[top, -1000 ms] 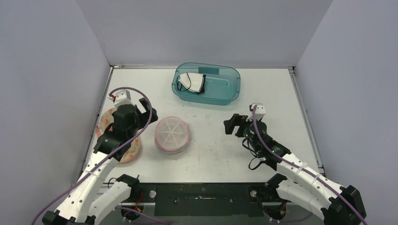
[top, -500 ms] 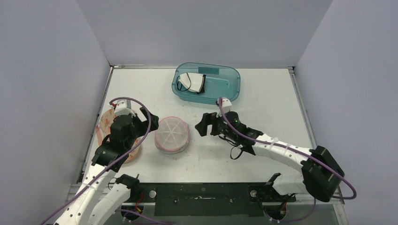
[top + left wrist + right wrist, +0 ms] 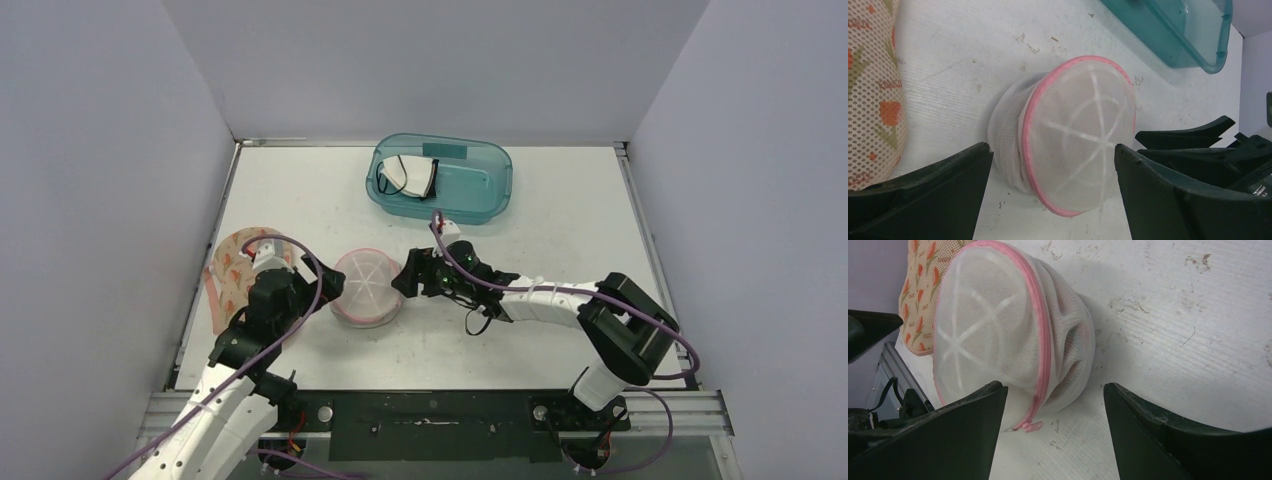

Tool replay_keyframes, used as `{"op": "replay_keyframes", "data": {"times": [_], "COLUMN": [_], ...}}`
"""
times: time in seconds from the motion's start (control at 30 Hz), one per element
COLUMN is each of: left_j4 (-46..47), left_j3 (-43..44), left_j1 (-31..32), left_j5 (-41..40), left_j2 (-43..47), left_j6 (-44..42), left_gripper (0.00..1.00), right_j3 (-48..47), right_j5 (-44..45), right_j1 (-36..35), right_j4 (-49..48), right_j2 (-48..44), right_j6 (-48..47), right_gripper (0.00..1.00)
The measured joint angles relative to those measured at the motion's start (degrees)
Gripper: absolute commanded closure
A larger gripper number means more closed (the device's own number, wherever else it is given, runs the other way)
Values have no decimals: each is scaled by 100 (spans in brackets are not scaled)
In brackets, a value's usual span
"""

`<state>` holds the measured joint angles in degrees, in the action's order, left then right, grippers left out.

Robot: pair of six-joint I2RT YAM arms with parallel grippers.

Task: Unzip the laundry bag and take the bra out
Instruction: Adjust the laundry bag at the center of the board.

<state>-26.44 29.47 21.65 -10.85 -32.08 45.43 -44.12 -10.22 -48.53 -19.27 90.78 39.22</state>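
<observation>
The laundry bag (image 3: 367, 287) is a white mesh dome with a pink zipper (image 3: 1042, 340), standing at the table's middle. Its pink zipper pull (image 3: 1033, 427) lies low against the table, and the zipper looks closed. A tan shape shows through the mesh (image 3: 1068, 347); the bra itself cannot be made out. My left gripper (image 3: 322, 288) is open at the bag's left side, with the bag (image 3: 1078, 135) between its spread fingers, not touching. My right gripper (image 3: 405, 278) is open at the bag's right side. Its fingers (image 3: 973, 430) straddle the zipper pull.
A flat mesh bag with orange flowers (image 3: 232, 272) lies left of the left arm. A teal bin (image 3: 470, 195) at the back holds a white cupped garment with black straps (image 3: 410, 177). Grey walls enclose the table on three sides.
The right arm has reached far left, from the right side of the table up to the laundry bag, and its jaws have narrowed slightly. The left arm moved off the flowered bag toward the white bag.
</observation>
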Motion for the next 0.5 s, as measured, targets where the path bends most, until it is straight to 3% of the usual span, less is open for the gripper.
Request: {"op": "replay_keyframes", "data": {"times": [0.23,0.5], "left_j4": [267,426], "left_j3": [-555,-1060], "left_j1": [0,0], "left_j5": [363,682], "left_j2": [-20,205], "left_j6": [448,846], "left_gripper": [10,11], "right_j3": [-72,-190], "right_j5": [-223,-415], "right_j1": [-68,-68], "right_j4": [-286,-509], "right_j2": [295,551], "right_j6": [188,328], "right_gripper": [34,54]}}
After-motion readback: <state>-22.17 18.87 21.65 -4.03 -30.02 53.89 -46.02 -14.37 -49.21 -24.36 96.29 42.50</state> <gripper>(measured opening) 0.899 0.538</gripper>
